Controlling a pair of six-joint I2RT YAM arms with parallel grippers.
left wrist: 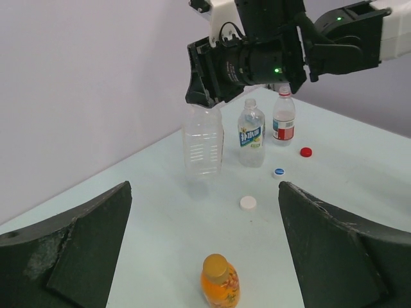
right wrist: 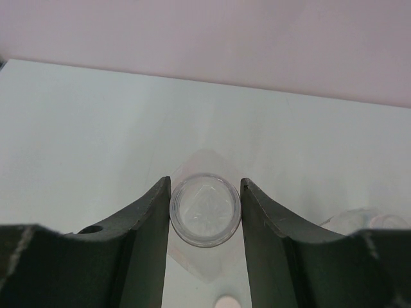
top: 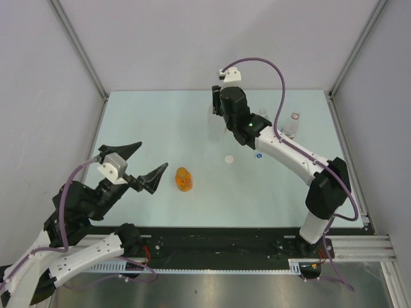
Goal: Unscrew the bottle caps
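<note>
My right gripper [right wrist: 205, 181] is shut on the open neck of the large clear bottle [right wrist: 205, 210], one finger on each side. The bottle stands uncapped at the far middle of the table [left wrist: 203, 138]. My left gripper [left wrist: 204, 189] is open and empty, its jaws wide apart, above the near left. A small orange bottle [left wrist: 219, 281] with its orange cap on stands below and ahead of it [top: 183, 179]. A white cap [left wrist: 248, 203], a blue cap [left wrist: 279, 172] and a red cap [left wrist: 306, 152] lie loose on the table. A blue-labelled bottle [left wrist: 251, 133] and a red-labelled bottle [left wrist: 283, 122] stand uncapped behind them.
The right arm [top: 289, 154] reaches across the right half of the table [top: 160, 122] over the blue cap [top: 259, 154]. The white cap [top: 229, 158] lies between the orange bottle and the arm. Grey walls close the table on three sides.
</note>
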